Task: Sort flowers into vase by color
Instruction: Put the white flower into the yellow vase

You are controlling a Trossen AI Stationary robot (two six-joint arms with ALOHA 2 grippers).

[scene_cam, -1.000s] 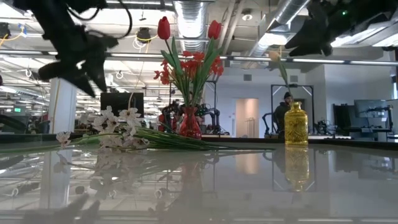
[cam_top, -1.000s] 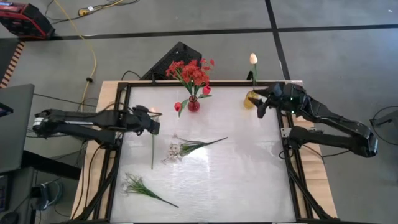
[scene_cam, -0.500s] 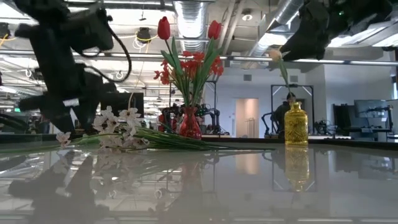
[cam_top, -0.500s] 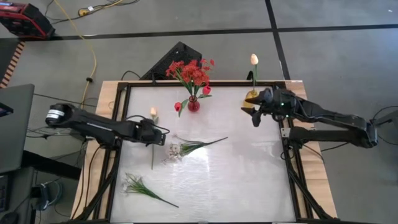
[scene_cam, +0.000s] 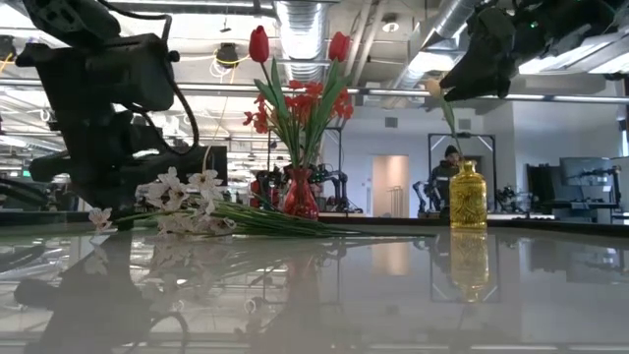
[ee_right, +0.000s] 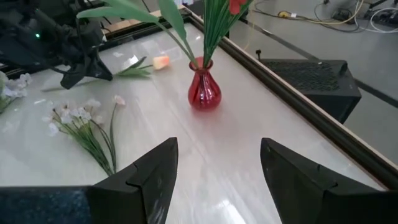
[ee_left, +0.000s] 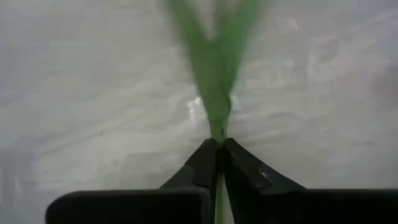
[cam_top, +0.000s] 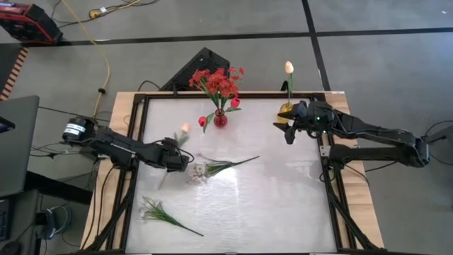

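Observation:
A cream-peach tulip [cam_top: 185,128] lies on the white table at the left, its green stem slanting toward the near edge. My left gripper [cam_top: 180,159] is down on the stem and shut on it. By the far right corner, my right gripper [cam_top: 287,128] hovers open and holds nothing, next to the yellow vase [cam_top: 285,110]. One cream tulip [cam_top: 288,67] stands in that vase. The red vase [cam_top: 220,118] at the far middle holds the red flowers [cam_top: 219,81]. Two sprays of white blossoms lie flat, one mid-table [cam_top: 202,170] and one near the front left [cam_top: 152,209]. My left gripper pinches the tulip's green stem [ee_left: 217,127] between its two fingertips, about midway along the stem. The fingers come from above, slanting down from the table's left. The stem and leaves run on beyond the fingertips. Whether the bloom [ee_right: 160,61] is clear of the table, I cannot tell.
The table has a black frame [cam_top: 138,134] around it. There is bare white tabletop in the middle and at the near right [cam_top: 283,205]. Cables and a dark case lie on the floor beyond the far edge.
My left gripper has come down onto the table and moved toward the near edge, tipping more steeply downward, and has taken hold of the tulip's stem. The tulip has swung, and its bloom now lies a little farther right. My right gripper has drifted slightly left, away from the yellow vase.

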